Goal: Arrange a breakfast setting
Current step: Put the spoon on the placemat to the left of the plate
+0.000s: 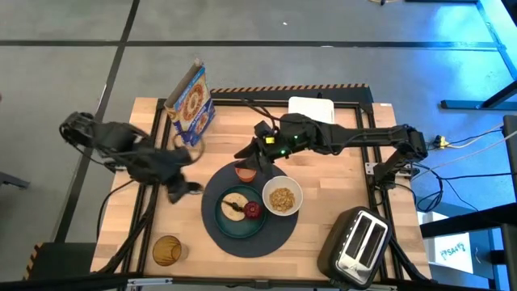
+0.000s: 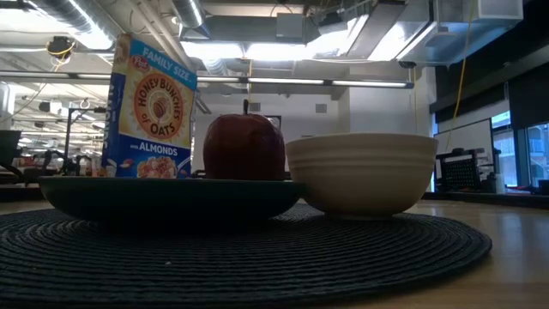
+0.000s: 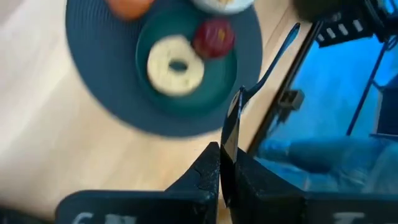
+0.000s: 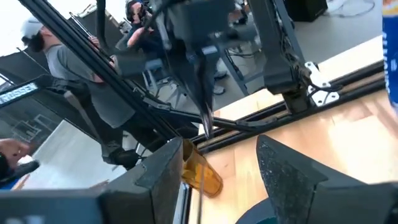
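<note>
High view: placemat (image 1: pixel 212 229) sits centre-front on the tabletop (image 1: pixel 323 174). On the mat: teal plate (image 1: pixel 228 220) in the middle, bagel (image 1: pixel 235 203) at plate centre, red apple (image 1: pixel 253 210) at 3 o'clock of the bagel, touching or just beside it. White bowl (image 1: pixel 282 196) with cereal at 2 o'clock of the plate, on the mat edge. Orange cup (image 1: pixel 245 171) at 12 o'clock of the plate, on the mat rim. Left gripper (image 1: pixel 184 187) hangs just off the mat at 9–10 o'clock. Right gripper (image 1: pixel 252 153) sits just past the orange cup at 12 o'clock. Cereal box (image 1: pixel 191 103) stands at the back left, toaster (image 1: pixel 355 242) front right, amber glass (image 1: pixel 166 250) front left, white container (image 1: pixel 312 108) at the back.

Low view: apple (image 2: pixel 244 147) on the plate (image 2: pixel 171 197), bowl (image 2: pixel 361 172) at 3 o'clock of it on the placemat (image 2: pixel 257 257), cereal box (image 2: pixel 150 107) behind at 10 o'clock. No arms in shot.

Left wrist view: left gripper (image 3: pixel 225 177) clamped tight on the spoon (image 3: pixel 233 134), handle pinched between the fingers (image 3: pixel 205 174), bowl end out over the mat edge. Bagel (image 3: pixel 175 63), apple (image 3: pixel 214 36), plate (image 3: pixel 211 87) and placemat (image 3: pixel 99 68) below, blurred.

Right wrist view: right gripper (image 4: pixel 221 165) half open, nothing between its fingers (image 4: pixel 283 168). Amber glass (image 4: pixel 202 174) on the tabletop beyond, the left arm (image 4: pixel 205 43) above it. People in the room behind.
</note>
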Robot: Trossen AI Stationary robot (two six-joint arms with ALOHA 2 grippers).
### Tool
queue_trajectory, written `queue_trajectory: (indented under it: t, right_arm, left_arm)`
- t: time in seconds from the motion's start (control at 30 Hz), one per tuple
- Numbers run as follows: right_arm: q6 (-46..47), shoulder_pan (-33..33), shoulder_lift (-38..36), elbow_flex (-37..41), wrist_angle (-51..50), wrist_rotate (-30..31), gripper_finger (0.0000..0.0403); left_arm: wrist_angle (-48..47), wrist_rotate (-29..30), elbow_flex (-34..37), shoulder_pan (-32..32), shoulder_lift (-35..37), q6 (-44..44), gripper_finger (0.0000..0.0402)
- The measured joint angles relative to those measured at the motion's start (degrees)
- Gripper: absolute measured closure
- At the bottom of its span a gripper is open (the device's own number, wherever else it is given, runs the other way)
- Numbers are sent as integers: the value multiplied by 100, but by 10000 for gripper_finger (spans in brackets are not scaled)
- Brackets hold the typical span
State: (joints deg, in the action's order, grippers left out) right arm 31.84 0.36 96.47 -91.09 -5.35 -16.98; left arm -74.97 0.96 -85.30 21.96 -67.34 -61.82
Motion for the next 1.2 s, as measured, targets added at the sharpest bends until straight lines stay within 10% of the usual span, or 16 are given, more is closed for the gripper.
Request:
queue_trajectory:
  t: [0.47, 1.2]
  right_arm:
    - [-650, 233, 363, -4, -317, -205, 216]
    - [-766, 335, 442, -4, -1029, 811, 391]
  left_arm:
    - [1594, -786, 2, -1445, -1025, 2782, 392]
    - [2154, -628, 7, -1766, -1050, 3039, 382]
